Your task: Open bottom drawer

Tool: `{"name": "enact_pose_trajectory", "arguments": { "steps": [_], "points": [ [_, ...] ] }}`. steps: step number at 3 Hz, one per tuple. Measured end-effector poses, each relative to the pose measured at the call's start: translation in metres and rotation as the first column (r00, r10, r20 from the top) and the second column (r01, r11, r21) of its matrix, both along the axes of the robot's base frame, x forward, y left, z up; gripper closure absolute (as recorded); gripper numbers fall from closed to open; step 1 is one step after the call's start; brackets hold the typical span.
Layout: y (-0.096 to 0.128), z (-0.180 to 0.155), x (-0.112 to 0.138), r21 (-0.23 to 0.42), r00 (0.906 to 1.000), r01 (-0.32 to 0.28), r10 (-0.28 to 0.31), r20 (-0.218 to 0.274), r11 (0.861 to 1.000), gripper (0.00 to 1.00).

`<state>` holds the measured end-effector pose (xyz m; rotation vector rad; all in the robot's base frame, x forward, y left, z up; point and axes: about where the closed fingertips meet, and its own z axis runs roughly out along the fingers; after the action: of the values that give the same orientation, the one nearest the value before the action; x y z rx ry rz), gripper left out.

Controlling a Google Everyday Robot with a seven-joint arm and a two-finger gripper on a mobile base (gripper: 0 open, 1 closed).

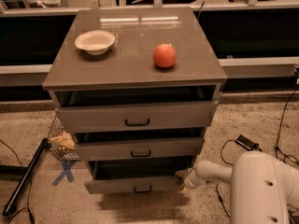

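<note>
The bottom drawer (126, 185) is the lowest and narrowest of three grey-brown drawers, with a small black bar handle (142, 189) at its centre. It stands pulled out the furthest, a dark gap showing above its front. My gripper (183, 181) is at the drawer's right end, against the front's right edge, on a white arm (261, 181) that comes in from the lower right.
The cabinet top (131, 66) carries a white bowl (95, 41) and an orange-red fruit (164, 56). The top drawer (135, 115) and middle drawer (138, 148) stand slightly out. A wire basket (60, 141), a black pole (25, 176), a blue floor X (64, 171) and cables (247, 143) lie around.
</note>
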<state>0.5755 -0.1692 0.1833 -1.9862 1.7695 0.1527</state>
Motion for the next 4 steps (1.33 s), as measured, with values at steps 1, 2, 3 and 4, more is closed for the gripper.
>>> {"name": "enact_pose_trajectory", "arguments": {
  "steps": [1, 2, 3, 4],
  "points": [
    [0.0, 0.0, 0.0, 0.0, 1.0, 0.0, 0.0, 0.0, 1.0, 0.36],
    [0.002, -0.001, -0.001, 0.001, 1.0, -0.002, 0.002, -0.003, 1.0, 0.18],
    [0.004, -0.004, -0.002, -0.002, 0.9999, -0.004, 0.004, -0.009, 1.0, 0.0],
    [0.011, -0.014, 0.003, -0.032, 0.9994, -0.013, 0.011, -0.034, 0.999, 0.0]
  ]
}}
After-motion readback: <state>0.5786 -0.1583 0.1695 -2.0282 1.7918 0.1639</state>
